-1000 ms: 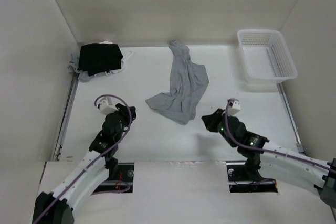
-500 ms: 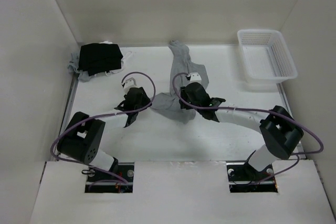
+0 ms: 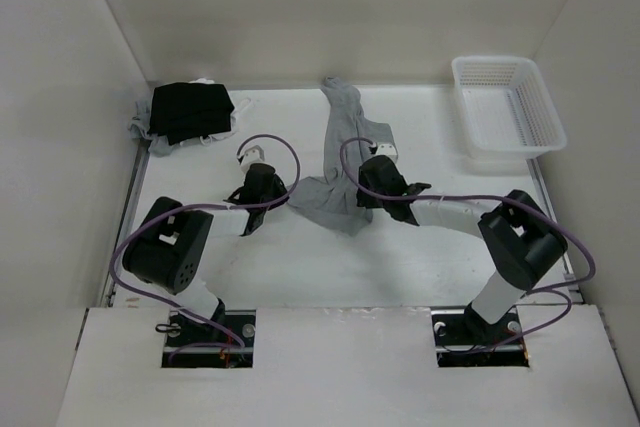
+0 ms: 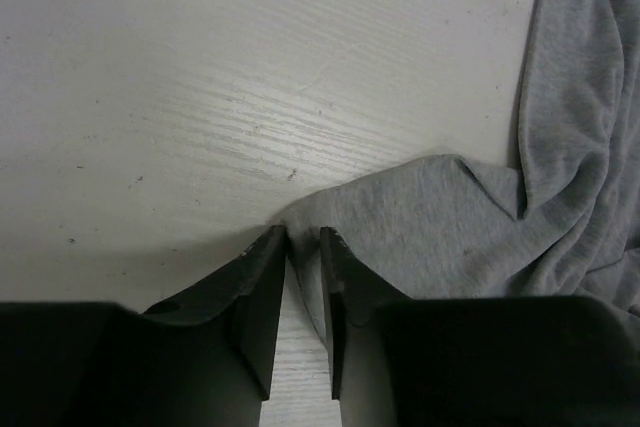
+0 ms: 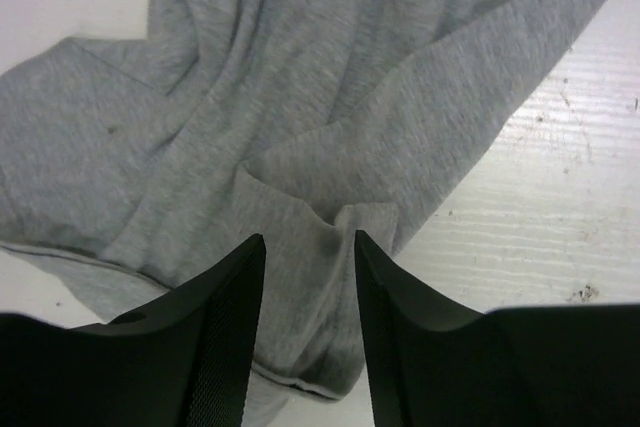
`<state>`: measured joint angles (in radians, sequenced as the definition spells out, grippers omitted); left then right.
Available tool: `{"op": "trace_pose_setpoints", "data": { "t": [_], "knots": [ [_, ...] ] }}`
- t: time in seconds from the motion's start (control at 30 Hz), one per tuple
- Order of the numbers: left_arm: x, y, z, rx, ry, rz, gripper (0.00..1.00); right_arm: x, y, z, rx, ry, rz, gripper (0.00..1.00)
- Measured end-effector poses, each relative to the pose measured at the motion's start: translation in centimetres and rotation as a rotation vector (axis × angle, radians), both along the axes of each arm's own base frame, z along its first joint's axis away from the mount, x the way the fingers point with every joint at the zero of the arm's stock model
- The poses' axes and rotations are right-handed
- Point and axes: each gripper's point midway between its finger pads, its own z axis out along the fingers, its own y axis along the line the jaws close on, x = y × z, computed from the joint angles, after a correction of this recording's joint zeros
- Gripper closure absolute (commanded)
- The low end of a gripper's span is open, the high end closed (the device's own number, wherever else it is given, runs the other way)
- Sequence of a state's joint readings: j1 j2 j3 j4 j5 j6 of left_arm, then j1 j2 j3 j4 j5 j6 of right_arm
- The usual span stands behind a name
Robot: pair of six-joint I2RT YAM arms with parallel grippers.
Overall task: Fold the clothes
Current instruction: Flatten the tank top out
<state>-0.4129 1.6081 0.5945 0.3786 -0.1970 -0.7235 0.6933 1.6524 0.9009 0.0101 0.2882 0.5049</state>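
Currently in hand: the first grasp. Both claws are down at the garment's near hem, and nothing is folded yet.
Left gripper [image 4: 303, 232]: low on the white wood-grain table [image 4: 180, 77], jaws at a narrow slit with bare table showing between them. The cloth's near-left corner lies right at the tips, and no grip on it shows.
Right gripper [image 5: 308, 239]: jaws standing apart, astride a raised pucker of cloth by the near-right edge, not closed on it.
Clothes: one heather-grey soft knit tank top [image 3: 340, 137], crumpled into a long strip mid-table, running from between the claws toward the back wall.
Farther back: a black folded garment pile [image 3: 190, 112] at far left and a white plastic mesh basket [image 3: 500, 152] at far right, both well apart from the work.
Next move calls for: probably pinching both near corners firmly, the left reaching further onto the cloth, then drawing them apart to spread it flat.
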Motion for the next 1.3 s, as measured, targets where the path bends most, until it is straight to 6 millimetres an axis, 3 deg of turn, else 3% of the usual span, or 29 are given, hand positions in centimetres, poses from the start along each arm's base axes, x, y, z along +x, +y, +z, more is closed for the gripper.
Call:
{"op": "trace_pose_setpoints", "data": {
  "t": [0.03, 0.1, 0.17, 0.3, 0.37, 0.43, 0.5, 0.53, 0.57, 0.67, 0.77, 0.93, 1.0, 1.13, 1.3],
  "knots": [
    [0.0, -0.1, 0.0, -0.004, 0.000, -0.001, 0.89, 0.0, -0.1, -0.3, 0.003, 0.012, -0.002, 0.64],
    [0.0, -0.2, -0.1, -0.011, 0.003, -0.004, 0.93, 0.1, -0.3, -0.8, 0.015, 0.028, -0.006, 0.83],
    [0.0, -0.3, 0.0, -0.016, 0.004, -0.005, 0.95, 0.4, -0.3, -1.0, 0.033, 0.039, -0.012, 0.95],
    [-0.5, 0.2, 0.1, -0.031, 0.000, 0.010, 0.96, -0.1, -0.6, -1.3, 0.054, 0.046, -0.026, 0.97],
    [-1.4, 0.8, 0.7, -0.038, -0.012, 0.020, 0.96, -1.8, -1.9, -0.8, 0.072, 0.046, -0.047, 0.97],
    [-2.2, 1.5, 2.4, -0.054, -0.059, 0.036, 0.96, -4.3, -3.4, 0.8, 0.113, 0.043, -0.069, 0.98],
    [-2.5, 1.9, 4.5, -0.074, -0.114, 0.053, 0.96, -6.2, -4.1, 2.7, 0.164, 0.035, -0.088, 0.90],
    [-2.6, 2.2, 5.7, -0.085, -0.146, 0.062, 0.96, -7.0, -4.2, 3.5, 0.187, 0.033, -0.092, 0.81],
    [-3.0, 2.5, 7.1, -0.100, -0.188, 0.075, 0.96, -8.2, -4.2, 4.3, 0.215, 0.036, -0.092, 0.59],
    [-3.8, 3.1, 9.3, -0.123, -0.253, 0.097, 0.95, -11.9, -4.2, 5.6, 0.262, 0.072, -0.067, 0.39],
    [-4.8, 3.9, 10.1, -0.127, -0.278, 0.123, 0.95, -14.6, -4.8, 6.0, 0.272, 0.111, -0.048, 0.40],
    [-6.0, 4.7, 8.7, -0.104, -0.244, 0.140, 0.95, -15.6, -6.0, 3.6, 0.228, 0.168, -0.086, 0.54],
    [-6.3, 4.9, 7.9, -0.093, -0.224, 0.142, 0.95, -16.8, -5.7, 0.5, 0.171, 0.236, -0.079, 0.53],
    [-6.9, 5.1, 6.9, -0.083, -0.200, 0.142, 0.95, -18.4, -5.4, -2.7, 0.152, 0.300, -0.089, 0.54],
    [-7.5, 5.3, 6.6, -0.087, -0.198, 0.140, 0.95, -17.9, -4.8, -3.4, 0.274, 0.284, -0.169, 0.57]
  ]
}}
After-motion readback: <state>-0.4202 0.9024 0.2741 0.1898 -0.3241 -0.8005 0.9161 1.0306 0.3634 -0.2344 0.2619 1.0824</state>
